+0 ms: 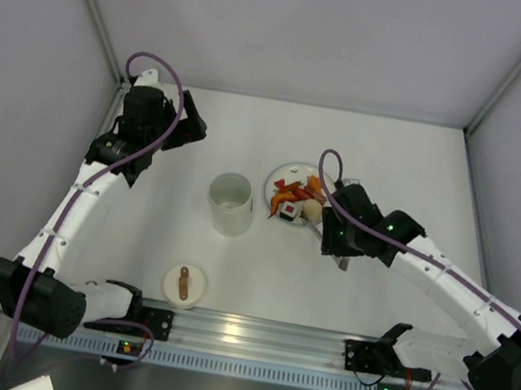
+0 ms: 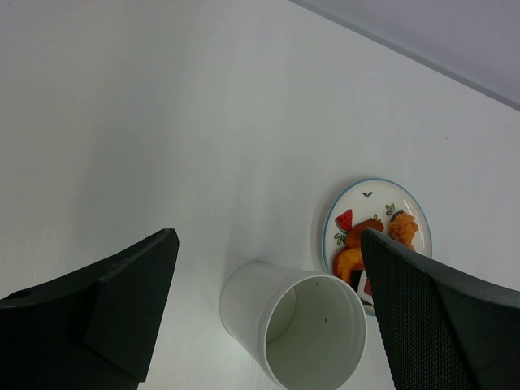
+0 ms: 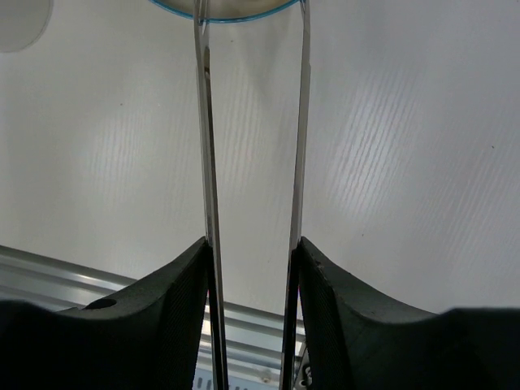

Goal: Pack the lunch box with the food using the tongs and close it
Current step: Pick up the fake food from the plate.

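Nearest the arm bases, the lid (image 1: 184, 283) lies flat on the table (image 1: 424, 172), strap up, well apart from the lunch box (image 1: 229, 203). Farther in, that lunch box stands upright and uncovered; the left wrist view looks into it (image 2: 301, 333) and shows nothing inside except a few tiny specks.

To its right, the right gripper (image 3: 252, 276) is partly closed on the tongs (image 3: 301, 122), pinching both slim arms near their joined end. The arms run forward and apart toward the plate (image 1: 282, 172), and their tips pass out of the wrist view at its rim, so whether they touch anything cannot be told.

On the plate, all the food (image 1: 292, 198) sits in one heap: orange and red strips, a beige ball and a black-and-white cube.

Farthest back, the left gripper (image 1: 192, 128) hangs near the rear corner with its jaws spread wide and nothing between them.

By this reckoning the packing has barely begun: every piece has yet to be carried across, and then the lid must go on.
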Available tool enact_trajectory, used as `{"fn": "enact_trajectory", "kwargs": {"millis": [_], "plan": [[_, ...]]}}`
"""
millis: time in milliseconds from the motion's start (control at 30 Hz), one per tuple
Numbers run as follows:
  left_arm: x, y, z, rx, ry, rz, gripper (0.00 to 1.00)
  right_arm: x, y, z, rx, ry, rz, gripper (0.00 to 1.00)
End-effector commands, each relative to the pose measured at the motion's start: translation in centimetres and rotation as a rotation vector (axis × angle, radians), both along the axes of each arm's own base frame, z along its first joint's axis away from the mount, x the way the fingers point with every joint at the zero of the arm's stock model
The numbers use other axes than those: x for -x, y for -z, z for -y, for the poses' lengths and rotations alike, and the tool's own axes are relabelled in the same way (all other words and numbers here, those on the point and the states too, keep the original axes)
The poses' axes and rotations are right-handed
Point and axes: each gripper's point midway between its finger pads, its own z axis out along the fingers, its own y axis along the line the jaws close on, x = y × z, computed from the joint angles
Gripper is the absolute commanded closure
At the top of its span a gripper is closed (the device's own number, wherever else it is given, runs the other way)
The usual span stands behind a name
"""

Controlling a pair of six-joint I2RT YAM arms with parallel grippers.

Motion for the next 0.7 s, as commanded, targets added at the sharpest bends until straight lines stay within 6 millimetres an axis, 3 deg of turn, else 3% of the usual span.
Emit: {"fn": "enact_trajectory", "kwargs": {"millis": [0,267,367,500,667], "plan": [[0.1,-0.2,0.1,0.006,-0.001,0.012,0.01,-1.7,-1.3,-1.5,-0.032,0.004,0.081,0.55],[0.1,-0.2,0.1,0.007,-0.001,0.010,0.01,-2.4,-1.3,-1.5,-0.012,0.013,0.101,0.57],[0.1,-0.1,0.1,0.006,0.001,0.009,0.01,-2.6,-1.7,-1.6,-0.021,0.016,0.112,0.64],[0.1,-0.1,0.1,0.006,0.001,0.009,0.01,-2.7,-2.2,-1.7,-0.028,0.014,0.117,0.84],[0.1,-0.1,0.1,0.008,0.000,0.009,0.01,-2.6,-4.7,-1.6,-0.056,0.011,0.152,0.89]]}}
